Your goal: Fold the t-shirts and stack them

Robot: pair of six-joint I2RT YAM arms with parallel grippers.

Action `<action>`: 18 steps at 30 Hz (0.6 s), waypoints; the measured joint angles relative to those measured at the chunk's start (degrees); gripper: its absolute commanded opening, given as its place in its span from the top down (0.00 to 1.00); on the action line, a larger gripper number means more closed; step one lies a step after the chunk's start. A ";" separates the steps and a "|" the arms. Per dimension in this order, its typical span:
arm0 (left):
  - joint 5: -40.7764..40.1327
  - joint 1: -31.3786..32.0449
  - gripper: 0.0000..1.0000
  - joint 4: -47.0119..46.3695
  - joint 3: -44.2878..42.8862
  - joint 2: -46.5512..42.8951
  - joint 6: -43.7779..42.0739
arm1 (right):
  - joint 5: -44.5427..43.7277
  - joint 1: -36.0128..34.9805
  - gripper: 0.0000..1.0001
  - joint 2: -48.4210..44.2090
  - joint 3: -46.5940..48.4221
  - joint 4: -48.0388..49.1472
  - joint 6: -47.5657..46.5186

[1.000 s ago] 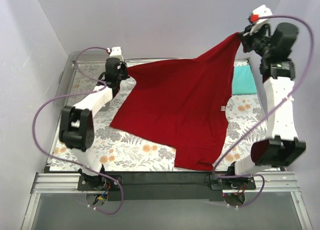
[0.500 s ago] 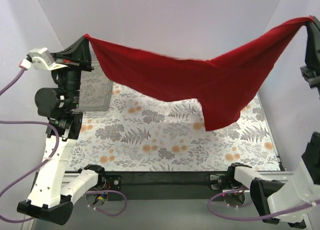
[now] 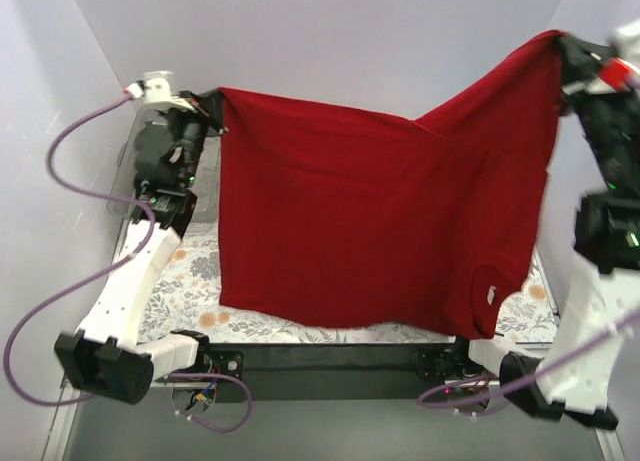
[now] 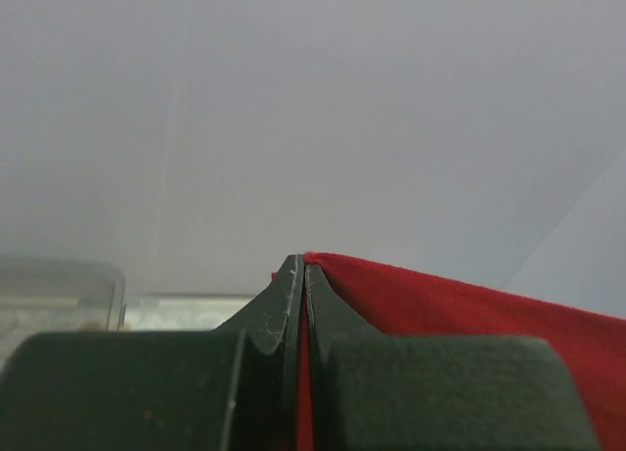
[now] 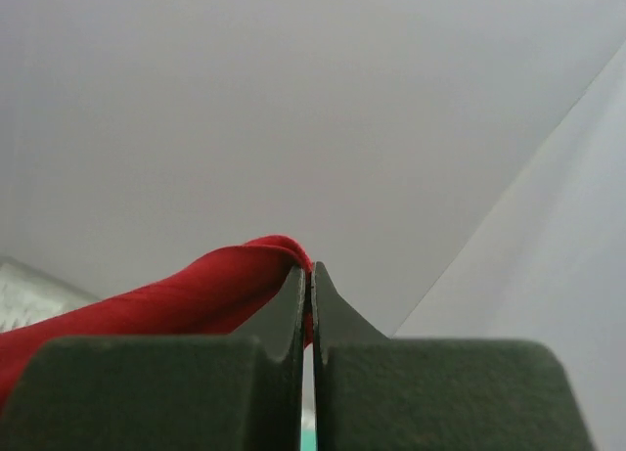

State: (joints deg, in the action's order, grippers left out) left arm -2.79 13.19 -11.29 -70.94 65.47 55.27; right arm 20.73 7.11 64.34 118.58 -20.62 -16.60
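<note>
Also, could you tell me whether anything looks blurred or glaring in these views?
Top external: even light, no glare, the red t-shirt fairly sharp. Left wrist: the near fingers look soft. Right wrist: likewise soft fingers, plain wall behind.

- red t-shirt [image 3: 370, 211]: soft, matt cloth
- left gripper [image 4: 303, 265] fingers [image 4: 269, 319]: dark matt plastic, lightly scuffed
- table cover [image 3: 195, 281]: floral print, possibly matt cloth
- bin [image 4: 59, 285]: clear, glossy plastic
</note>
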 measured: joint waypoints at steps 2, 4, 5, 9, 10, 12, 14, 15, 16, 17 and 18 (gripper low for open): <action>-0.37 0.00 1.00 -0.07 1.95 4.42 -0.68 | 0.52 0.00 0.99 3.08 -8.24 1.95 0.02; -0.98 -0.02 1.00 -0.92 3.28 11.04 -1.57 | 1.25 0.00 0.99 6.82 -16.04 5.60 0.04; -1.20 -0.02 1.00 -1.44 3.45 14.78 -2.08 | 1.57 0.00 0.99 9.62 -20.24 7.54 0.07; -2.14 -0.11 1.00 -1.90 1.07 31.39 -4.00 | 1.44 -0.22 0.99 21.20 -37.22 15.37 -0.02; -2.49 -0.11 1.00 -1.49 -0.68 36.04 -4.37 | 1.22 -0.28 0.99 23.26 -40.26 17.16 -0.11; -3.13 -0.11 1.00 -0.15 -5.53 44.61 -5.07 | 0.46 -0.74 0.99 27.54 -46.25 21.51 -0.48; -3.93 -0.11 1.00 1.18 -10.91 52.00 -5.60 | -0.20 -1.49 0.99 31.95 -47.60 24.39 -1.16; -4.42 -0.11 1.00 1.99 -13.60 55.36 -5.81 | -0.96 -1.95 0.99 34.21 -47.21 26.73 -1.38; -4.85 -0.11 1.00 2.58 -15.45 57.83 -6.01 | -1.57 -2.36 0.99 36.61 -46.38 28.57 -1.44; -5.53 -0.11 1.00 3.78 -17.29 59.95 -6.23 | -2.23 -2.69 0.99 38.84 -45.09 30.08 -1.46; -6.21 -0.11 1.00 4.63 -19.02 61.79 -6.47 | -2.75 -3.04 0.99 40.85 -43.60 31.19 -1.38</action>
State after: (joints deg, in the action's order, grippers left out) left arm -8.99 13.08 -6.66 -89.95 127.26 48.80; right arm 17.98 4.08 105.19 74.98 10.57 -17.98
